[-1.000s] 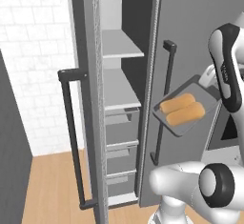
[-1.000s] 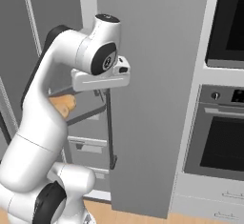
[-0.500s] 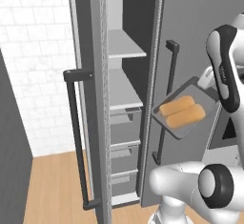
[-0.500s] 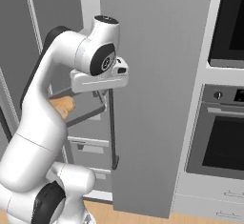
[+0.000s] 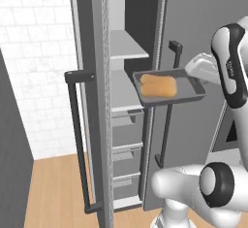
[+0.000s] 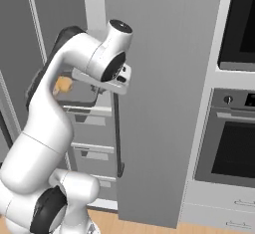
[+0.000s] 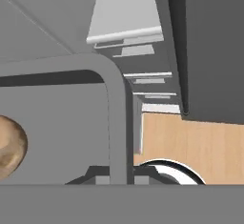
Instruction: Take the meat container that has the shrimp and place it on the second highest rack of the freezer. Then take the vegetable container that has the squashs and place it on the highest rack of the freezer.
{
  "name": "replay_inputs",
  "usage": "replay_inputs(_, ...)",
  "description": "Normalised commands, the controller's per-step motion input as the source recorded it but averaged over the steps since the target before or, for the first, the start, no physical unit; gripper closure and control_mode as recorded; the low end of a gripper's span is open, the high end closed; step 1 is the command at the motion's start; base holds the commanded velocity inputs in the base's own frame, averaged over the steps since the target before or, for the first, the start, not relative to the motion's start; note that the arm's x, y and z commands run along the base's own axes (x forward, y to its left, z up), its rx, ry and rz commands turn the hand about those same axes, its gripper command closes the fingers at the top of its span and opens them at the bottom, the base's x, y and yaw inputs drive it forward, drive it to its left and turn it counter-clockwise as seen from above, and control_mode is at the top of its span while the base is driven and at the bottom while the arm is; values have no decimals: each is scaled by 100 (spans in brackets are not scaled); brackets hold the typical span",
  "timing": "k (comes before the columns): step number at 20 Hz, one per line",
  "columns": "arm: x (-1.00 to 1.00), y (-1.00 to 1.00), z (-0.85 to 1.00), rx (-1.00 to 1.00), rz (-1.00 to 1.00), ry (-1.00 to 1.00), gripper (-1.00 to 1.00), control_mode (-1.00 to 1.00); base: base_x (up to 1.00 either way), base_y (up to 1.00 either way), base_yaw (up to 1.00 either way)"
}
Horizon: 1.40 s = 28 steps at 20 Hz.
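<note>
I have the gripper (image 7: 119, 173) clenched on the vegetable container's (image 5: 169, 89) right rim, holding its squashes (image 5: 158, 86) level before the open freezer (image 5: 128, 101).

hand (image 5: 193, 76) tips visible on both sides of vegetable container (image 5: 186, 96) rim, squash (image 7: 9, 154) cut by frame edge

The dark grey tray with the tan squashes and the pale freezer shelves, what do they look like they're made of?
The dark grey tray: probably matte metal or hard plastic, judging by its thin raised rim and lack of gloss. The pale freezer shelves: flat, opaque boards, likely plastic or painted metal.
</note>
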Motion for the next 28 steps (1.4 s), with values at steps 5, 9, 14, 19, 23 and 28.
replay_inputs(5,9,42,19,37,-50,27,100,-100,0,0,0)
replay_inputs(9,56,17,13,21,-50,20,100,-100,0,0,0)
replay_inputs(14,93,17,4,5,-48,17,100,-100,0,0,0)
replay_inputs(19,100,45,10,0,-25,21,100,-100,0,0,0)
replay_inputs(23,100,70,4,-13,-24,17,100,-100,0,0,0)
replay_inputs(28,86,54,20,-4,-26,10,100,-100,0,0,0)
